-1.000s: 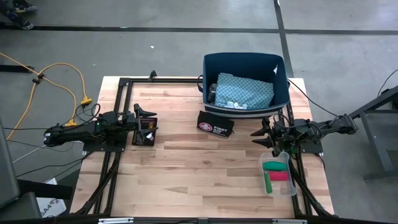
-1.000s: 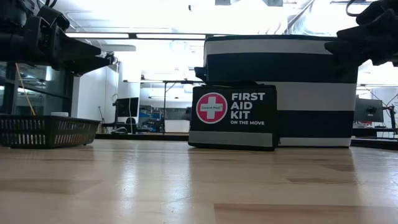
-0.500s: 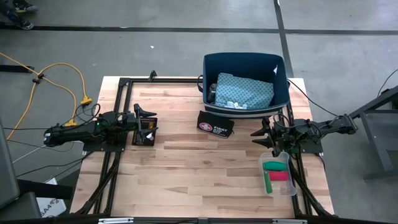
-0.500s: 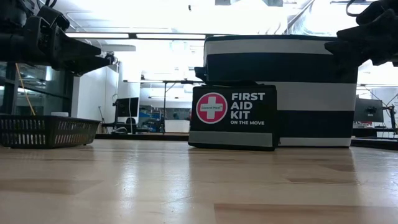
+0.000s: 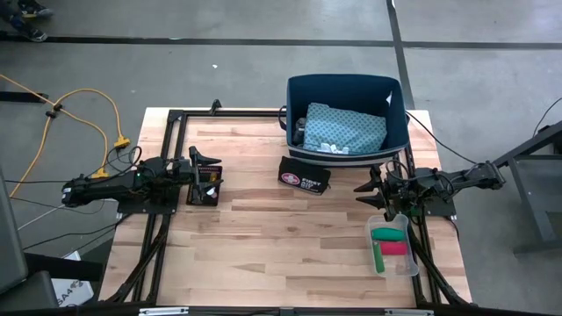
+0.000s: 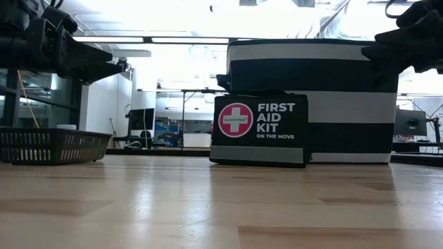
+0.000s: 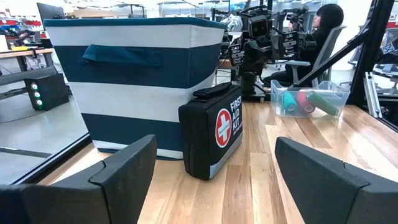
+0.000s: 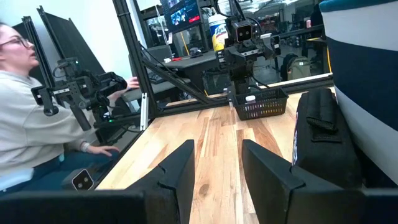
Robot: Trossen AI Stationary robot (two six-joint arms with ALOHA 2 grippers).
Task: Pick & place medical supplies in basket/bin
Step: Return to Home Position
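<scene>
Holds left gripper (image 5: 207, 174) wide open above basket (image 6: 48, 146) at 9 o'clock, right gripper (image 5: 369, 191) empty and narrowly parted at 3 o'clock.

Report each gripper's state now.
Left gripper: open, holding nothing, by the black basket.
Right gripper: open, holding nothing, near the clear tray.

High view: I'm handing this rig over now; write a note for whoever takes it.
Left gripper: open, empty, by the black mesh basket.
Right gripper: open, empty, by the clear plastic tray holding green and red rolls.
Done: teal patterned cloth lies in the blue-and-white striped fabric bin; black first aid kit stands in front.
Left: first aid kit still outside the bin; then probably just parking arms.
</scene>
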